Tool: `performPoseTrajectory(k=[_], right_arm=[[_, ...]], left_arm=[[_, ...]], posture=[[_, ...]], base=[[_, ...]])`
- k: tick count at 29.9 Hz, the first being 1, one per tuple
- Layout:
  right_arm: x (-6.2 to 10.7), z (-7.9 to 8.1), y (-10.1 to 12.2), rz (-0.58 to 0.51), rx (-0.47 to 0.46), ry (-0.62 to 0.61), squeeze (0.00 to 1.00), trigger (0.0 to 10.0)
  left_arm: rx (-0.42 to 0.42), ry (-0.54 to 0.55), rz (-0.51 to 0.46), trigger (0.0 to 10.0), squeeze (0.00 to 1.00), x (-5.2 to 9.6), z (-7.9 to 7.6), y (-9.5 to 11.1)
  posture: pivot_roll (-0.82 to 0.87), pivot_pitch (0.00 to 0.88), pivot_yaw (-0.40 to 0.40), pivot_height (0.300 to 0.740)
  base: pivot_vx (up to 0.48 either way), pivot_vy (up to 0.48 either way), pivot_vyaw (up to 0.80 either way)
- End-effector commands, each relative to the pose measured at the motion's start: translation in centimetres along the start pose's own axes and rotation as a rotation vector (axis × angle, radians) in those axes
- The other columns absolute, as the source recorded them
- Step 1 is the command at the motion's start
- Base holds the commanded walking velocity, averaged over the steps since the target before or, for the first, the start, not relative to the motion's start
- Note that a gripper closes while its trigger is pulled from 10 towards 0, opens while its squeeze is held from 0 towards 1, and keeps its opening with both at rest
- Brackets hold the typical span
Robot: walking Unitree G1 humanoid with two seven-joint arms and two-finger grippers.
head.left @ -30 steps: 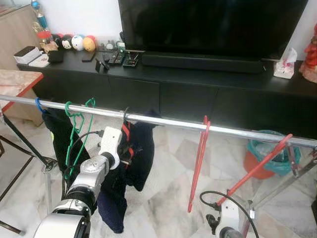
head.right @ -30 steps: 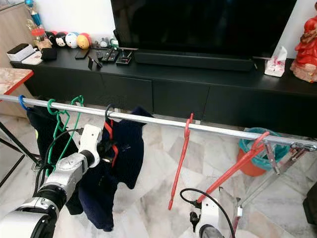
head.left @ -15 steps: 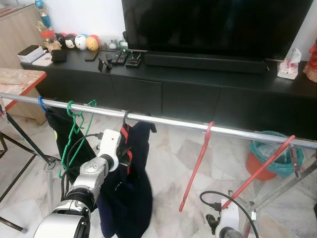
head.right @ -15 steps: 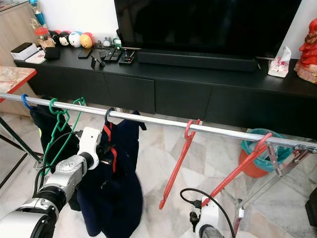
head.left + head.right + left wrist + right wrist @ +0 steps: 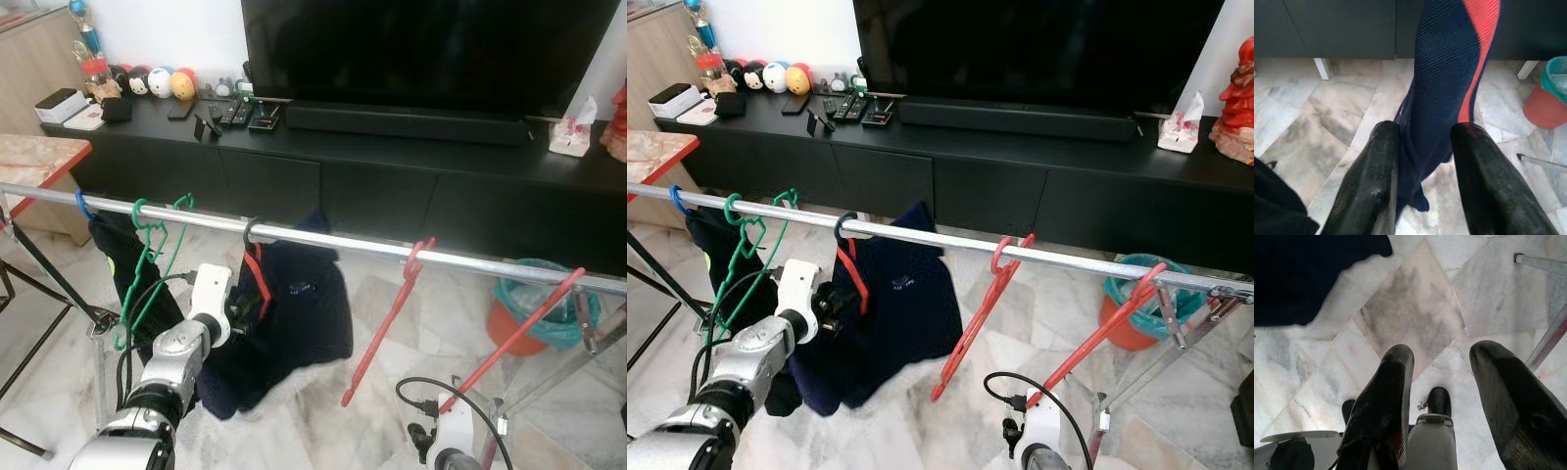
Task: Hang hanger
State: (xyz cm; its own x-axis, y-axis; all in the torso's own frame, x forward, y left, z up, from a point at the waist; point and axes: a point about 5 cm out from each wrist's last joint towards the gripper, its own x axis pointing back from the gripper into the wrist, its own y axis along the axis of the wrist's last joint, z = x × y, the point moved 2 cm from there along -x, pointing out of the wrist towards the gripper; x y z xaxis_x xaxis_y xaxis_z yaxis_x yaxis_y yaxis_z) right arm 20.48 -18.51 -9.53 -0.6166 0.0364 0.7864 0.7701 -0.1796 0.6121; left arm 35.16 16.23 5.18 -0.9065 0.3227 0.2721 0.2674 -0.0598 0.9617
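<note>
A silver clothes rail (image 5: 343, 243) crosses in front of me. A navy garment (image 5: 304, 313) on a black hanger (image 5: 253, 231) hangs from it, swung out to the right. My left gripper (image 5: 243, 318) is just left of the garment and below the rail. It is open, and in the left wrist view the navy cloth (image 5: 1444, 73) with a red stripe shows beyond the fingers (image 5: 1376, 166). An empty red hanger (image 5: 387, 328) hangs tilted further right. My right gripper (image 5: 1442, 352) is open, low over the marble floor.
A green hanger (image 5: 147, 255) and a blue hook (image 5: 78, 206) with dark clothes hang at the rail's left end. Another red hanger (image 5: 514, 333) leans at the right end. Behind are a black TV cabinet (image 5: 392, 186) and a red bin (image 5: 519, 313). A table corner (image 5: 39, 162) is at left.
The navy garment has swung out to the right while its hook stays on the rail. My left gripper has dropped lower. The empty red hanger has tilted further.
</note>
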Motion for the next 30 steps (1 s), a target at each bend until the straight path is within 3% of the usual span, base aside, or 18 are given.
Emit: performPoseTrajectory(k=[1,9,15,16,20,21,22,24,25,27,29,30], right_arm=[[0.0,0.1,0.0,0.002,0.001,0.004,0.00,10.0],[0.0,0.1,0.0,0.001,-0.001,0.006,0.00,10.0],[0.0,0.0,0.0,0.003,0.001,0.005,0.00,10.0],[0.0,0.0,0.0,0.004,0.004,0.006,0.00,10.0],[0.0,0.0,0.0,0.005,0.005,0.007,0.00,10.0],[0.0,0.0,0.0,0.005,0.006,0.007,0.00,10.0],[0.0,0.0,0.0,0.006,0.006,0.007,0.00,10.0],[0.0,0.0,0.0,0.006,0.007,0.007,0.00,10.0],[0.0,0.0,0.0,0.006,0.007,0.007,0.00,10.0],[0.0,-0.1,0.0,0.008,0.006,0.006,0.00,10.0],[0.0,-0.1,0.0,0.008,0.006,0.006,0.00,10.0],[0.0,-0.1,0.0,0.008,0.005,0.003,0.00,10.0]], left_arm=[[0.015,-0.012,-0.031,10.0,1.00,0.3,0.2,0.3],[0.017,-0.003,-0.122,10.0,1.00,1.3,0.7,1.5],[0.007,-0.028,-0.200,10.0,1.00,3.0,0.7,3.0],[0.003,-0.052,-0.215,10.0,1.00,3.9,0.5,3.3],[-0.014,-0.069,-0.211,10.0,1.00,5.1,0.5,3.4],[-0.017,-0.077,-0.208,10.0,0.56,5.7,0.5,3.3],[-0.025,-0.083,-0.195,10.0,0.00,6.5,0.6,3.0],[-0.036,-0.072,-0.145,10.0,0.00,8.3,0.9,1.9],[-0.036,-0.072,-0.145,10.0,0.00,8.3,0.9,1.9],[-0.038,0.038,-0.052,10.0,0.00,9.9,2.3,-0.9],[-0.028,0.077,-0.011,10.0,0.00,10.6,2.7,-2.0],[-0.027,0.166,0.060,10.0,0.00,11.5,3.7,-4.1]], posture=[[-0.09,0.005,0.046,0.740],[-0.08,0.001,0.043,0.740],[-0.08,0.000,0.038,0.740],[-0.08,0.000,0.037,0.740],[-0.07,0.000,0.036,0.740],[-0.07,0.000,0.036,0.740],[-0.07,0.000,0.036,0.740],[-0.07,0.000,0.037,0.740],[-0.07,0.000,0.037,0.740],[-0.06,0.000,0.036,0.740],[-0.06,0.000,0.036,0.740],[-0.06,0.000,0.036,0.740]], base=[[0.000,0.000,0.00],[0.000,0.000,0.00],[0.000,0.000,0.00],[0.000,0.000,0.00],[0.000,0.000,0.00],[0.000,0.000,0.00],[0.000,0.000,0.00],[0.000,0.000,0.00],[0.000,0.000,0.00],[0.000,0.000,0.00],[0.000,0.000,0.00],[0.000,0.000,0.00]])
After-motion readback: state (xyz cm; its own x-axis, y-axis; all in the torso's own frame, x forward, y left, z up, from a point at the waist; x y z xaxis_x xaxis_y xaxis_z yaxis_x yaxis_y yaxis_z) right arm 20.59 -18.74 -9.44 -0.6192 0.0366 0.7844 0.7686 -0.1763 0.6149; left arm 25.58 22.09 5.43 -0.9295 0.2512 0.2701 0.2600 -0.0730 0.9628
